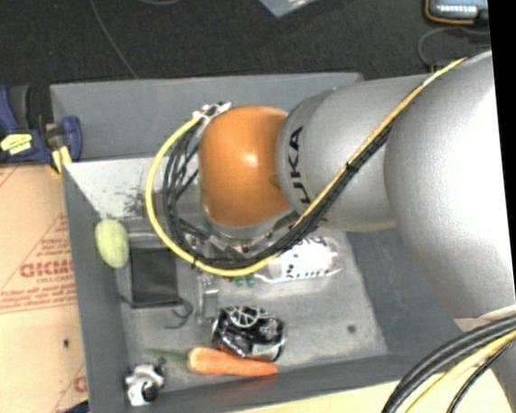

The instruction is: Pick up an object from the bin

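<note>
The pincer hangs below the orange wrist cover, left of the frame's centre; whether it is spread or pressed together I cannot tell. Just left of it lies a flat black block, the likeliest pick: probably light and stiff, best taken across its narrow edges. Below sit a black-and-white tangle and an orange carrot, smooth and likely to roll. A pale green oval rests by the bin's left wall.
</note>
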Controlling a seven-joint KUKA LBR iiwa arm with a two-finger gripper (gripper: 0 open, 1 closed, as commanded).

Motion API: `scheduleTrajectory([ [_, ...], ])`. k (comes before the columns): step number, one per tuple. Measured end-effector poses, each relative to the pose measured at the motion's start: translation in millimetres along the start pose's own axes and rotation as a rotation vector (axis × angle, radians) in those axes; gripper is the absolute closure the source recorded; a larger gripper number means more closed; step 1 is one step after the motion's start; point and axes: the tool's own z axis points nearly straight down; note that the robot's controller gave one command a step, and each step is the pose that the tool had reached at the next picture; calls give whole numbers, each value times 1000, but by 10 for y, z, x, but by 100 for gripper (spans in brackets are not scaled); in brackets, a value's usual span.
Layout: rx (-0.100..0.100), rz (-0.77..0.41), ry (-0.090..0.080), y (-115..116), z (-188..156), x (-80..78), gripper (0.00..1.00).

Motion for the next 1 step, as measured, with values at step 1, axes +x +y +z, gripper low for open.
scheduleTrajectory([
  [1, -1, 3, -7, -6, -48, -16, 0],
])
